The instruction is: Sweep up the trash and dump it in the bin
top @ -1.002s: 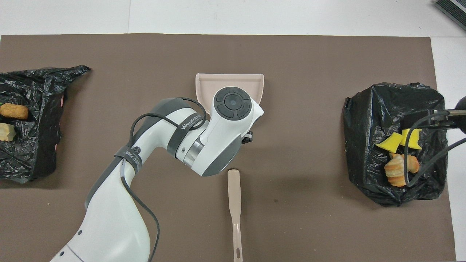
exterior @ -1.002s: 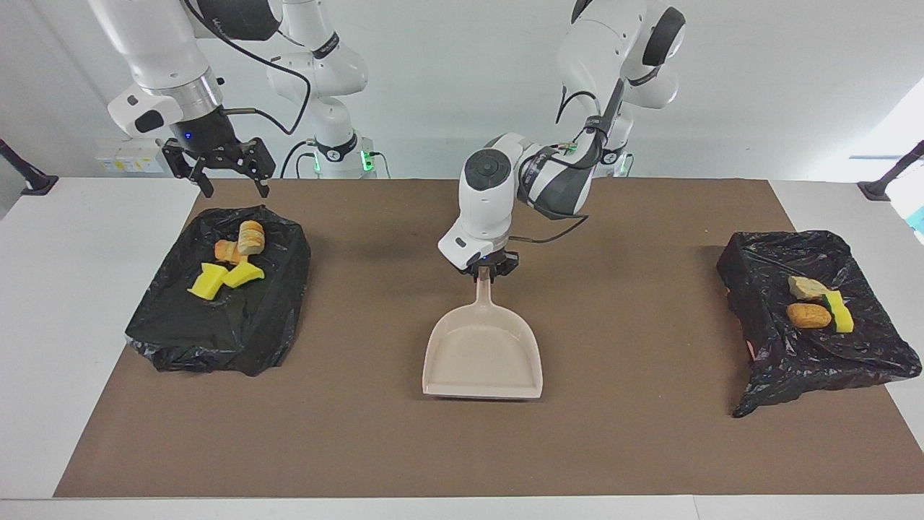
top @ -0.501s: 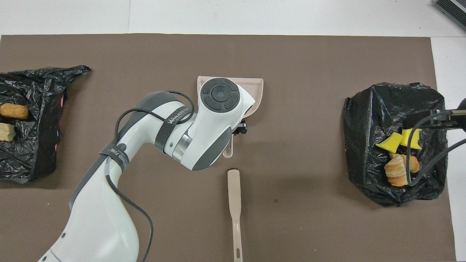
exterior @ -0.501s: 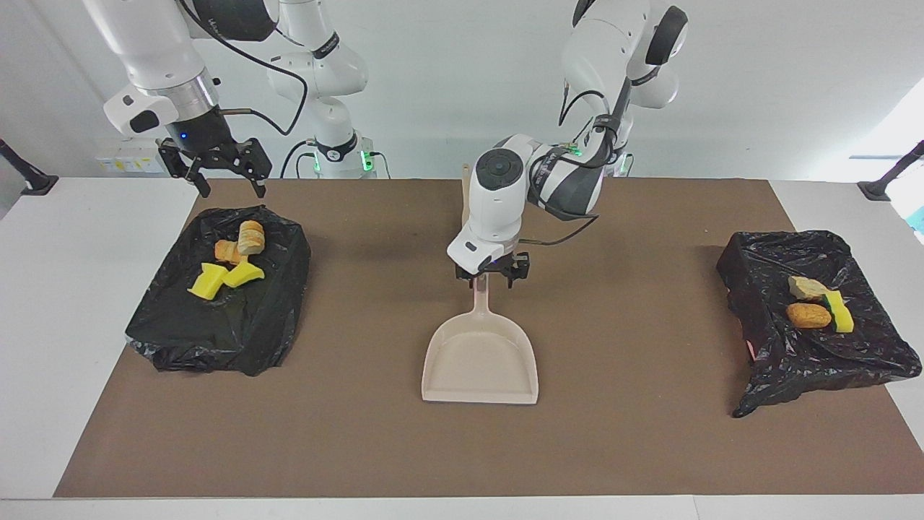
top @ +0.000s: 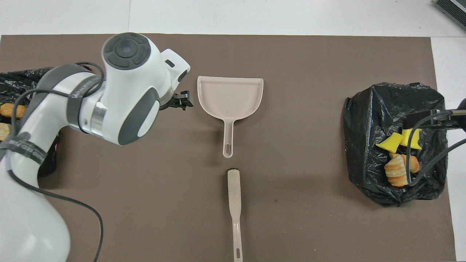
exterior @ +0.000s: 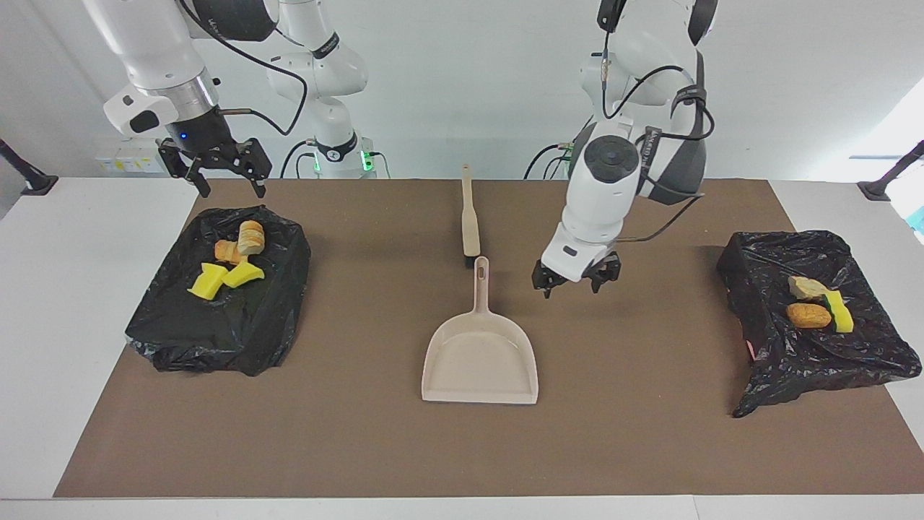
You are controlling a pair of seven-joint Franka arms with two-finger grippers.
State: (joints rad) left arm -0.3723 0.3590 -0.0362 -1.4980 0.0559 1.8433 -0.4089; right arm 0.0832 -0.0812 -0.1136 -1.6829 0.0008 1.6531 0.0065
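Observation:
A beige dustpan (exterior: 480,357) (top: 230,96) lies flat mid-table, handle toward the robots, with the beige brush (exterior: 469,217) (top: 235,203) in line just nearer them. My left gripper (exterior: 575,283) (top: 180,103) hangs open and holds nothing, well above the mat beside the dustpan handle, toward the left arm's end. The trash lies in two black-lined bins. Yellow wedges (exterior: 243,274) and bread lumps (exterior: 250,236) are in the bin (exterior: 216,339) at the right arm's end. A brown lump (exterior: 808,315) and green-backed sponge (exterior: 837,312) are in the other bin (exterior: 794,368). My right gripper (exterior: 220,170) waits open over the first bin's edge.
A brown mat (exterior: 361,433) covers the table, with white table surface (exterior: 65,303) at both ends. A pale lump (exterior: 806,287) also sits in the bin at the left arm's end. In the overhead view the left arm hides part of that bin.
My left gripper opened, let go of the dustpan handle, and swung away toward the left arm's end. The dustpan now lies on its own. The right arm barely moved.

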